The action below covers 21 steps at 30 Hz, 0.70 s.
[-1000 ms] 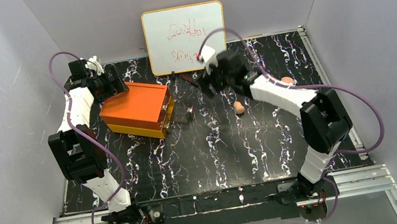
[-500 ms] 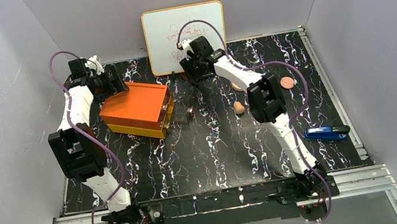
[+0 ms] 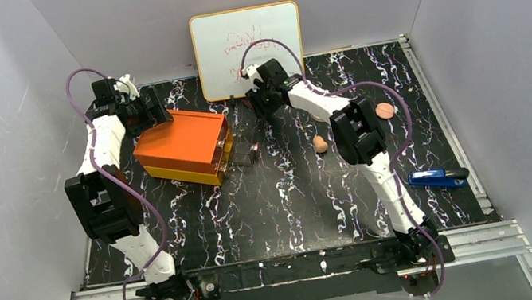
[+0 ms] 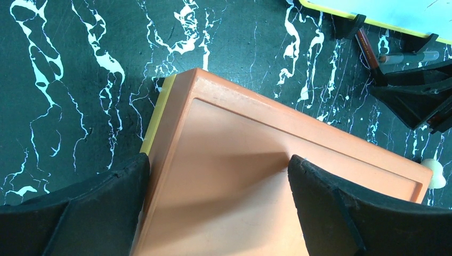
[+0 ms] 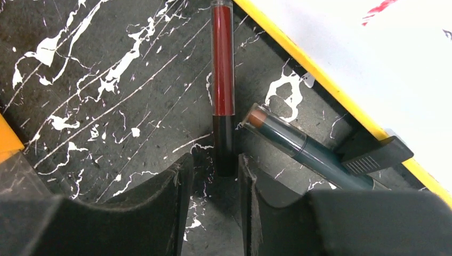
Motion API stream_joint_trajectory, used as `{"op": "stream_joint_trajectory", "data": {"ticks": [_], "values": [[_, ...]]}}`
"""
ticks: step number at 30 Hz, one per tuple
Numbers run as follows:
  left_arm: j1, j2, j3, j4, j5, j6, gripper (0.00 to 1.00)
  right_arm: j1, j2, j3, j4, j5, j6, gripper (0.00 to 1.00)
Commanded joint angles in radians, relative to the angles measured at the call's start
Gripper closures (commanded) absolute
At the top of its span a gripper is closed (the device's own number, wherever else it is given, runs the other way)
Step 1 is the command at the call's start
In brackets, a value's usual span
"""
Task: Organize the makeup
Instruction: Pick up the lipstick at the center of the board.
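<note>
Right tool [image 5: 214,165] narrowed around black end of red tube [image 5: 222,64], gap on one side, teal stick [image 5: 298,146] just beside, both at far edge of counter [image 5: 80,106] by whiteboard [image 5: 373,64], left tool [image 4: 218,162] spread wide over orange box [image 4: 240,133]

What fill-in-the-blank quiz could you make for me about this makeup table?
1. The right gripper straddles the black end of the ____ lip tube.
2. The left gripper hovers open above the ____ box.
3. The whiteboard has a ____ frame.
4. The stapler has a ____ body.
Missing words: red, orange, yellow, blue.
</note>
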Motion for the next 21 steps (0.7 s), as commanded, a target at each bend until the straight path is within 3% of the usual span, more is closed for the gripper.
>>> {"op": "stream_joint_trajectory", "data": {"ticks": [1,3,7,13,21], "values": [[-0.025,0.048,-0.063,-0.107,-0.035,0.034,0.04,0.012,-0.064,-0.050,0.042,-0.004,0.002,0.59],[-0.026,0.044,-0.066,-0.107,-0.039,0.036,0.04,0.019,-0.062,-0.065,0.043,0.012,-0.006,0.65],[-0.025,0.041,-0.068,-0.106,-0.040,0.037,0.04,0.034,-0.071,-0.099,0.034,0.039,-0.029,0.99],[-0.025,0.037,-0.070,-0.106,-0.042,0.039,0.04,0.043,-0.177,-0.207,0.003,0.080,-0.062,0.99],[-0.025,0.037,-0.075,-0.099,-0.022,0.032,0.04,0.044,-0.483,-0.390,-0.091,0.191,-0.059,0.99]]}}
